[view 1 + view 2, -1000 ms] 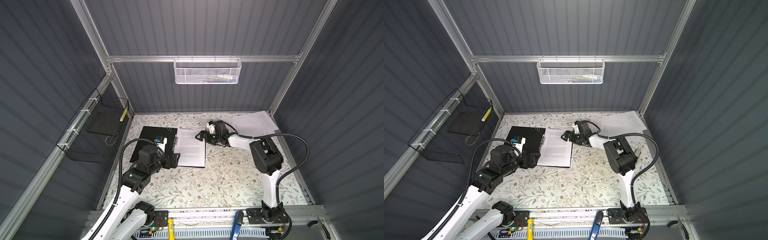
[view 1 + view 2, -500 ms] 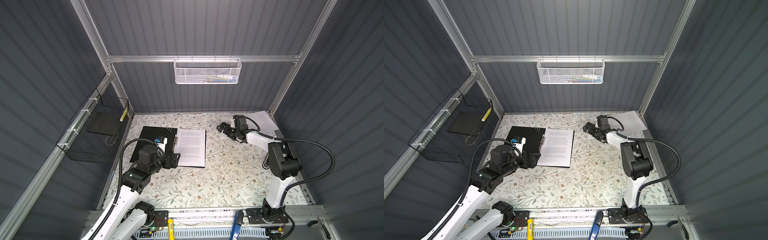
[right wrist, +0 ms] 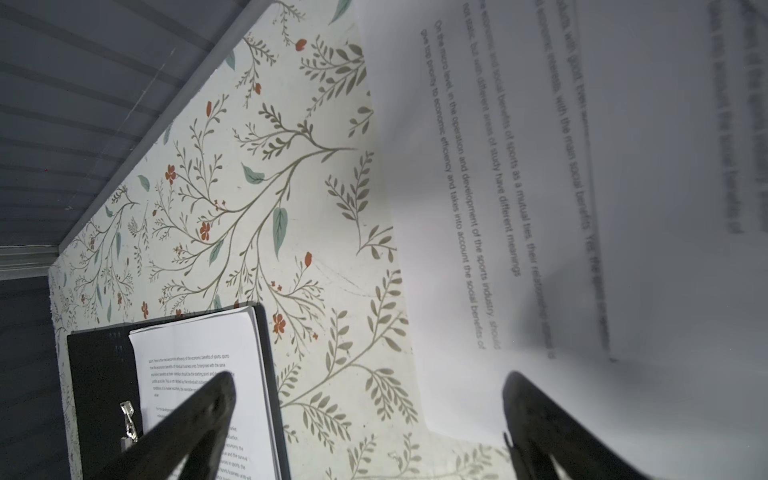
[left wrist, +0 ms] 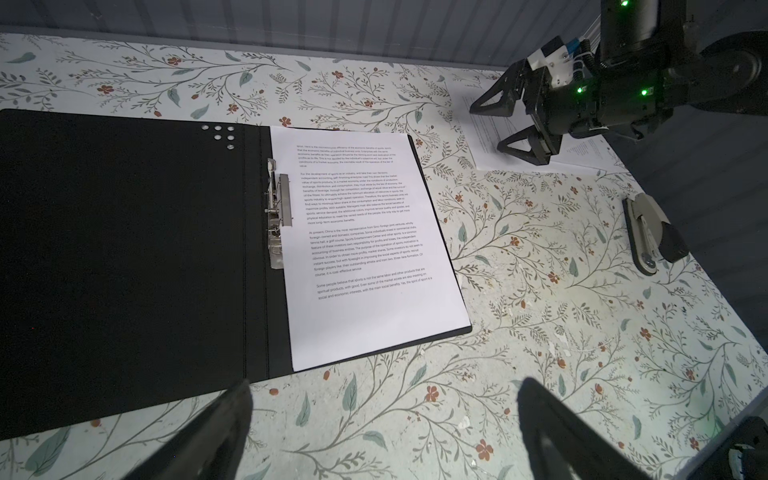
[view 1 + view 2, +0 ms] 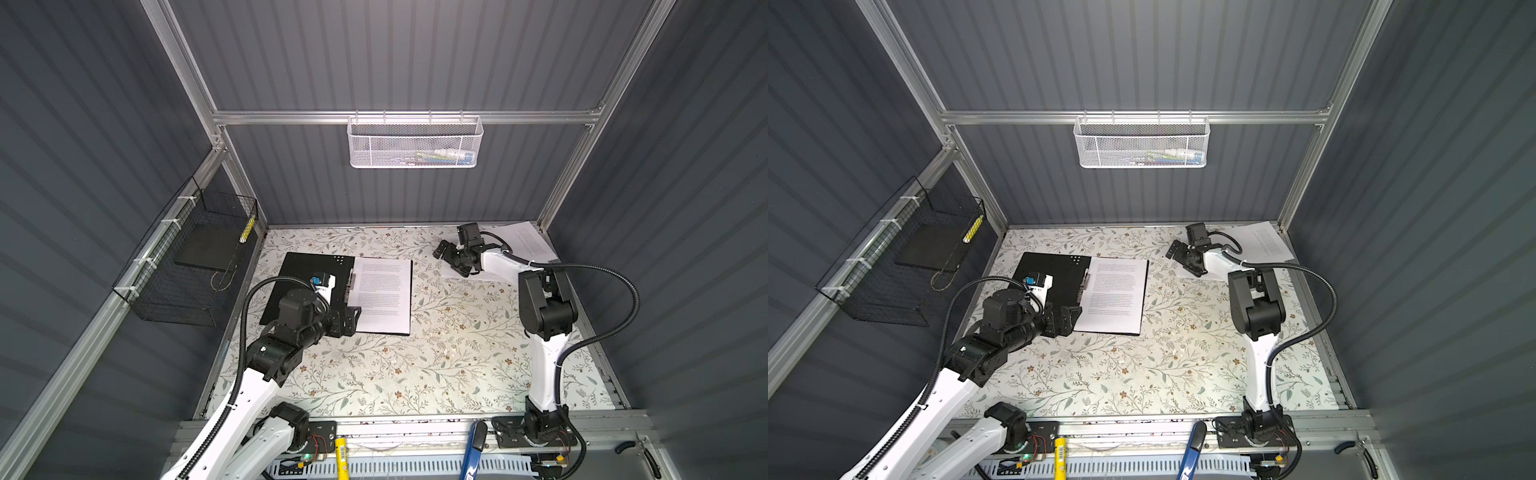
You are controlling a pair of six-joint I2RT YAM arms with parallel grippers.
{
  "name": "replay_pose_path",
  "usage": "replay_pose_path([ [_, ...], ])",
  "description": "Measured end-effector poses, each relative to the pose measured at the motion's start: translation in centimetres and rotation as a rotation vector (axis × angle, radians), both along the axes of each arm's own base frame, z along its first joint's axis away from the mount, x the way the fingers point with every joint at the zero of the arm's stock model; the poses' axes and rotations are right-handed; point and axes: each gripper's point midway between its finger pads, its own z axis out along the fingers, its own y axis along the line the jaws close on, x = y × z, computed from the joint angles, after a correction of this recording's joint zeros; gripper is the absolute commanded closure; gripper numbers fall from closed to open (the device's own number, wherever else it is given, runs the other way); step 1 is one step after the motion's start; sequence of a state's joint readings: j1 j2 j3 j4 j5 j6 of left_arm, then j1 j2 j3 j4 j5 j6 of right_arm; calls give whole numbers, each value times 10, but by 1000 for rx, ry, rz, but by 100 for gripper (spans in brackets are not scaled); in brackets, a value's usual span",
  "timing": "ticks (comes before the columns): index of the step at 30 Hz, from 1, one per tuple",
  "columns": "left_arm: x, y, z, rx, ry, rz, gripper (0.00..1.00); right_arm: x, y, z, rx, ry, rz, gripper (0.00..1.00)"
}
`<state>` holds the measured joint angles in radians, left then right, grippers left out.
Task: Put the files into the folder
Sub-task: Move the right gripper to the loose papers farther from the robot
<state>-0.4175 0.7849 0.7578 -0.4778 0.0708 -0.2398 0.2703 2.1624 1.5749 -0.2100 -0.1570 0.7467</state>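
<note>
The folder (image 5: 307,270) (image 5: 1054,270) lies open on the table, black inside facing up, with a metal clip (image 4: 278,216) at its spine. A small stack of printed sheets (image 5: 384,295) (image 4: 365,249) rests on its right half. More files (image 5: 525,241) (image 3: 540,208) lie loose at the back right corner. My right gripper (image 5: 448,262) (image 3: 370,376) hangs open over the near left corner of those loose sheets, holding nothing. My left gripper (image 5: 355,321) (image 4: 386,386) stands open and empty just off the folder's front edge.
A white mesh basket (image 5: 415,143) hangs on the back wall and a black wire basket (image 5: 199,257) on the left wall. A small grey and black tool (image 4: 648,232) lies near the right arm. A yellow marker (image 5: 341,453) and a blue tool (image 5: 473,444) sit at the front rail.
My right gripper has drawn away from the folder's far right edge, moving right to the loose sheets, still open. The left arm has not moved.
</note>
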Motion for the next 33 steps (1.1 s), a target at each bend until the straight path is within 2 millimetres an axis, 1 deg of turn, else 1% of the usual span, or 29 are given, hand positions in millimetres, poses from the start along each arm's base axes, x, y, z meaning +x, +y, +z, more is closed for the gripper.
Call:
replay_pose_path([
  [4,0,0,1,-1,-2,-1,0,1,1,-9,3,38,-11,1],
  [7,-1,0,2,-1,-7,-2,0,-2,2,-12,18,67,-21,1],
  [16,-4,1,9,-14,-31,-4,0,-10,10,-15,78,97,-5,1],
  [18,-4,1,9,-14,-32,-4,0,-15,11,-14,93,99,6,1],
  [20,-4,1,10,-15,-34,-5,0,-26,12,-14,107,110,19,1],
  [23,-5,1,12,-18,-41,-5,0,-55,8,-15,120,139,28,1],
  [29,-6,2,14,-22,-48,-5,0,-122,-3,-14,132,206,48,1],
  [31,-6,1,14,-23,-48,-8,0,-144,-9,-10,132,213,50,1],
  [33,-6,1,14,-24,-48,-10,0,-156,-13,-3,118,209,56,1],
])
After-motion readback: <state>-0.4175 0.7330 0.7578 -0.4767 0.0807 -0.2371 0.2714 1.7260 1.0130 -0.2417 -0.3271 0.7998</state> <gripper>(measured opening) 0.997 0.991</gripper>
